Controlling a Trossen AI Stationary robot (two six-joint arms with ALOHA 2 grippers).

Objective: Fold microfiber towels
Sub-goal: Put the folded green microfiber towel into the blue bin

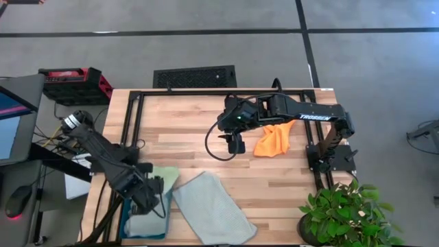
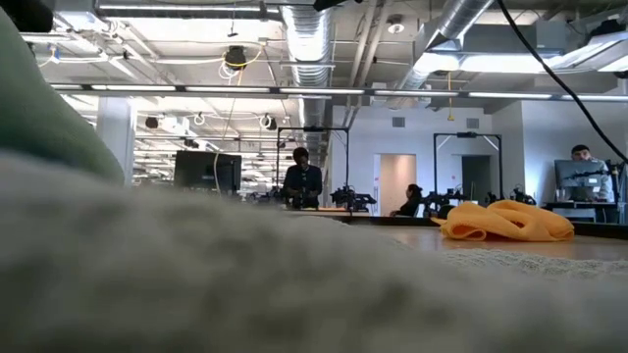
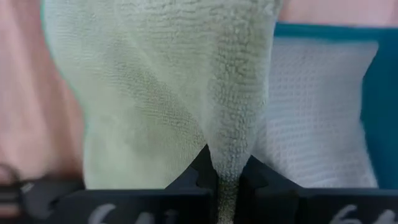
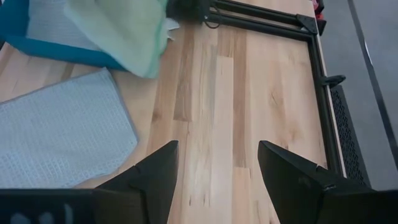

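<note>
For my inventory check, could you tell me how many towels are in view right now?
4: a green towel pinched in the shut left gripper over the bin, a grey one inside it, another grey spread alongside, and an orange one mid-table. More may be hidden.

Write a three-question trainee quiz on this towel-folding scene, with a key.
1. True or false: the right gripper is shut on the orange towel.
2. Which cloth is pinched in the left gripper? A) the light green towel B) the orange towel C) the grey-blue towel spread on the table
3. Fill in: the teal bin by the left gripper holds a ____ towel.

Key:
1. False; it is open over bare wood, and the orange towel lies crumpled beside that arm.
2. A.
3. Grey-blue.
</note>
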